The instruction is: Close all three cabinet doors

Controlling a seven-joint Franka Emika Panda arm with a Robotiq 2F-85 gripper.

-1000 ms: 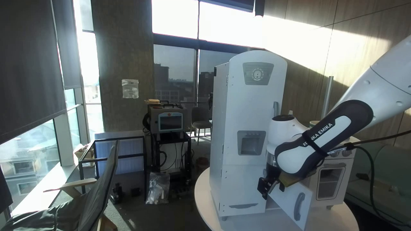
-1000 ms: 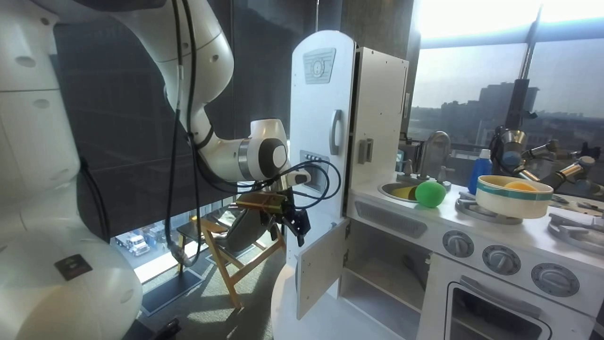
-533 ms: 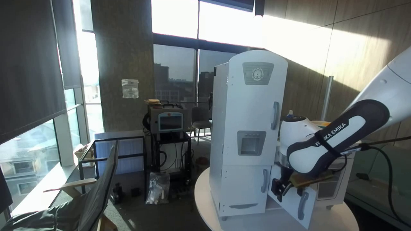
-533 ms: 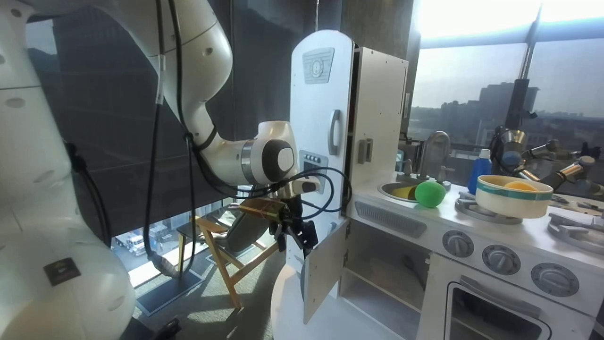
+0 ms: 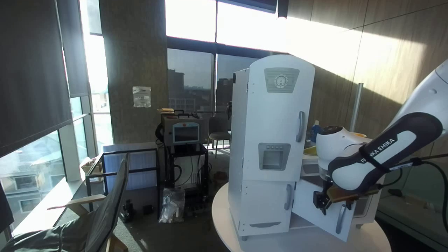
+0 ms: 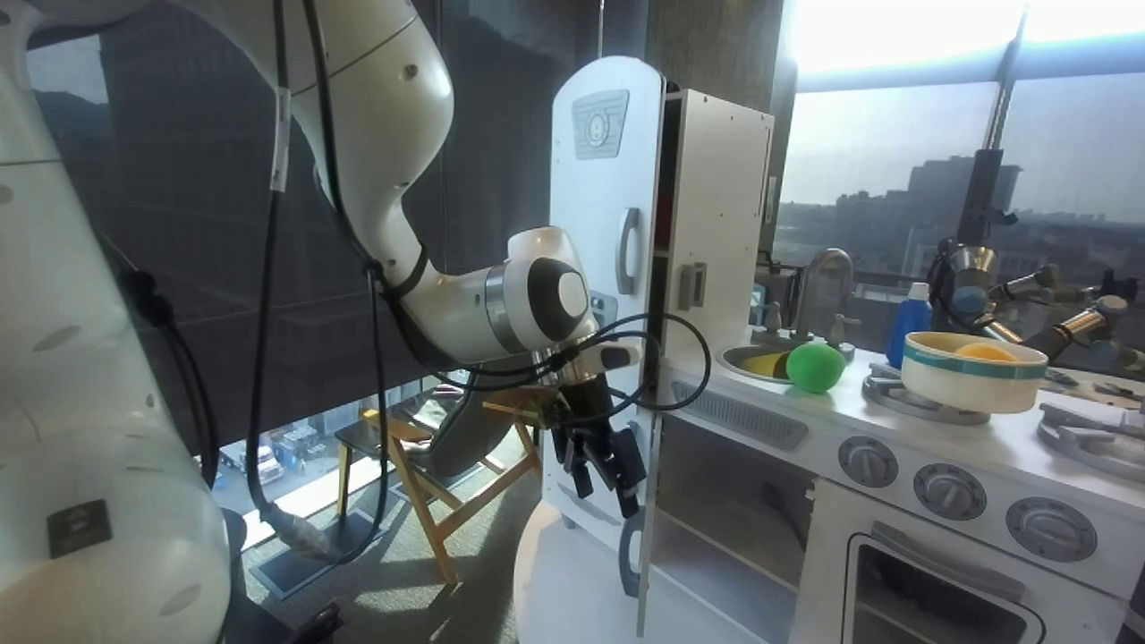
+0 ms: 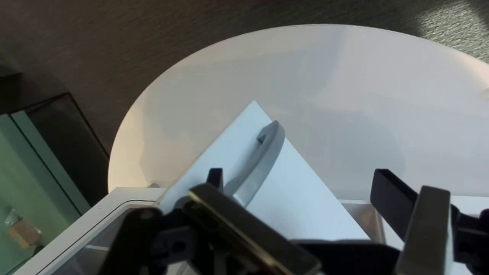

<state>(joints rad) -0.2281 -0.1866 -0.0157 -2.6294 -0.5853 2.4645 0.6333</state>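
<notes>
Bent at its joints, the arm (image 6: 394,107) reaches over the round tabletop (image 7: 328,46) and carries the hand (image 7: 300,181) low, its fingers (image 7: 393,206) slanting downward. The hand is spread wide, the fingers well apart. It hangs by the outer face of the short swung-out door (image 5: 327,223), which is hinged beside the tall cabinet (image 6: 720,197) at the front of the low toy kitchen (image 6: 832,416) and juts out over the tabletop.

In the wrist view the grey handle (image 7: 265,164) of this door lies near one finger, while the other finger sits past the door's edge; whether hand and door touch, I cannot tell. In an exterior view the door shows almost edge-on, with the fingertips just above the handle.

The tall door (image 5: 274,122) is on the upper part of the cabinet, higher than the hand and off to its side; a dark gap along its free edge shows it ajar. The lower door (image 5: 262,204) is directly beneath, also to the side of the hand. It looks nearly flush with the cabinet, but how fully it is closed I cannot tell.
</notes>
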